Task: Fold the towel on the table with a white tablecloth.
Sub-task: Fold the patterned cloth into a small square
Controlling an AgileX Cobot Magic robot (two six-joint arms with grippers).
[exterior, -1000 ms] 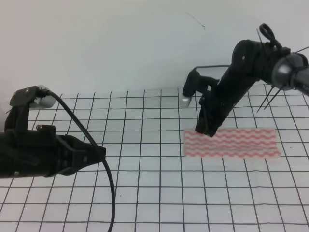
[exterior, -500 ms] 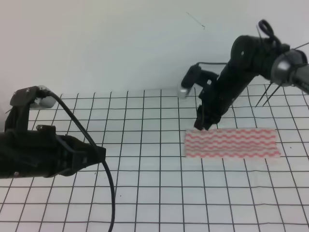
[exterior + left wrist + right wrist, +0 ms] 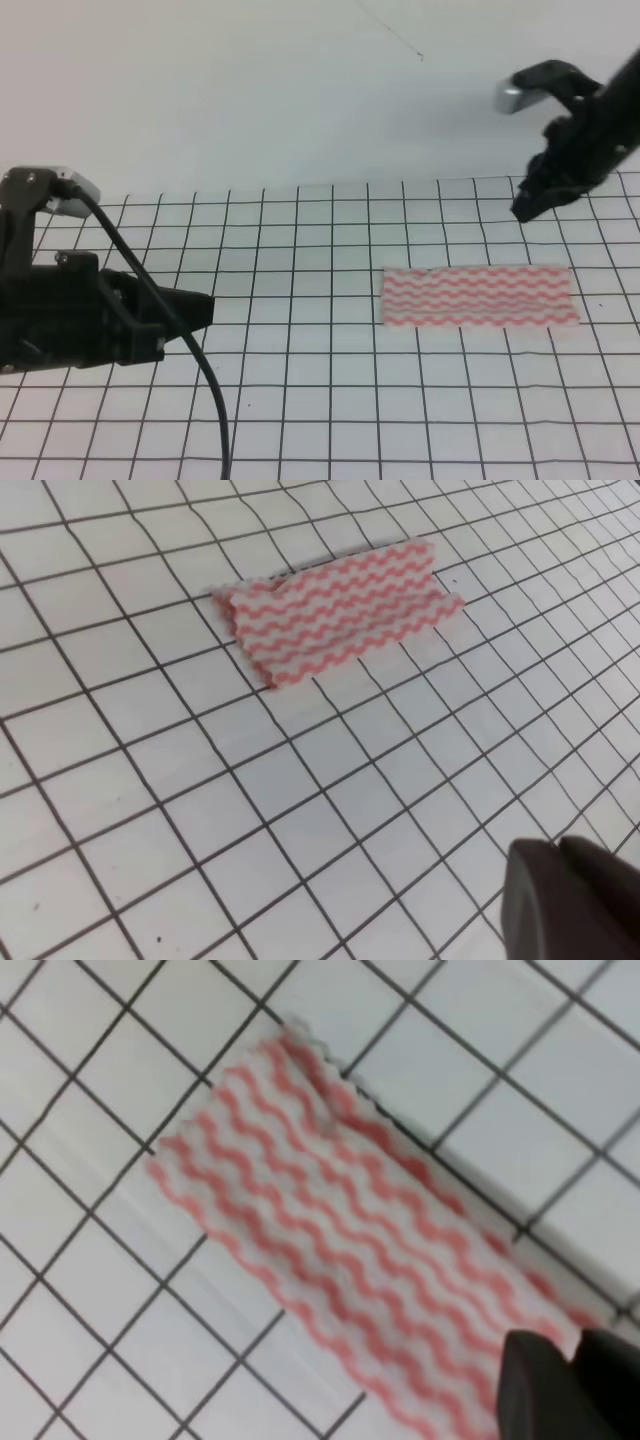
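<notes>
The towel [image 3: 480, 296] lies flat on the bench [image 3: 330, 400], in the right half of its gridded white cloth and nearer the far edge than the near edge, its long sides running parallel with that far edge. It is a narrow folded strip with red-pink and white wavy stripes; in the left wrist view [image 3: 335, 608] one long edge shows a doubled layer lying over the rest, and in the right wrist view [image 3: 350, 1260] the same layering appears as a raised fold along one long side. Nothing touches the cloth strip. The right gripper [image 3: 527, 205] hangs in the air above the far right part of the bench, beyond the towel's far right corner and clear of it; its fingers look drawn together with nothing between them, and the right wrist view shows only two dark fingertips [image 3: 540, 1390] close side by side at the frame's lower edge. The left gripper [image 3: 200, 308] sits low over the left side of the bench, pointing toward the towel but well apart from it; its jaws look closed and empty, with only a dark tip [image 3: 570, 900] visible in its own camera.
</notes>
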